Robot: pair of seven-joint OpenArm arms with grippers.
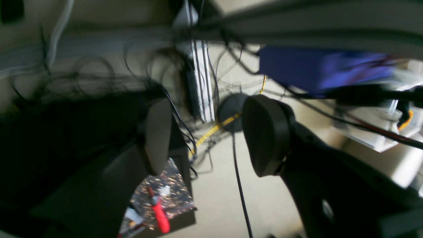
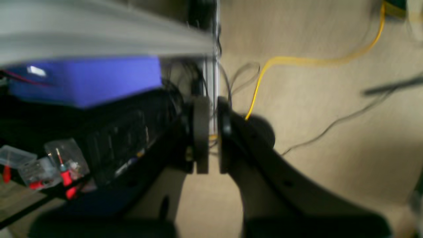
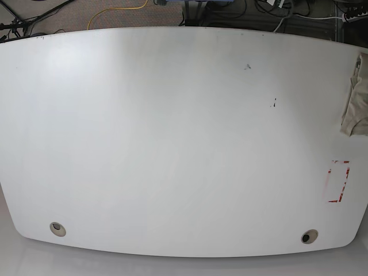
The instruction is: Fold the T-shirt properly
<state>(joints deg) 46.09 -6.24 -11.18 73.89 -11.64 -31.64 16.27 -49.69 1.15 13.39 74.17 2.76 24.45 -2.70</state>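
Only a bunched part of the khaki-beige T-shirt (image 3: 356,98) shows, at the far right edge of the white table (image 3: 172,144) in the base view. Neither arm appears in that view. The left wrist view is blurred and looks at floor and cables; my left gripper (image 1: 210,112) stands about half open there with nothing between its fingers. In the right wrist view my right gripper (image 2: 213,132) is shut, pads almost touching, holding nothing, over beige floor.
A red-taped rectangle (image 3: 338,181) marks the table near its right edge. Two cable holes (image 3: 57,229) (image 3: 309,236) sit near the front edge. Below the table are a blue box (image 2: 86,79), a yellow cable (image 2: 297,61) and tangled black cables (image 1: 198,138).
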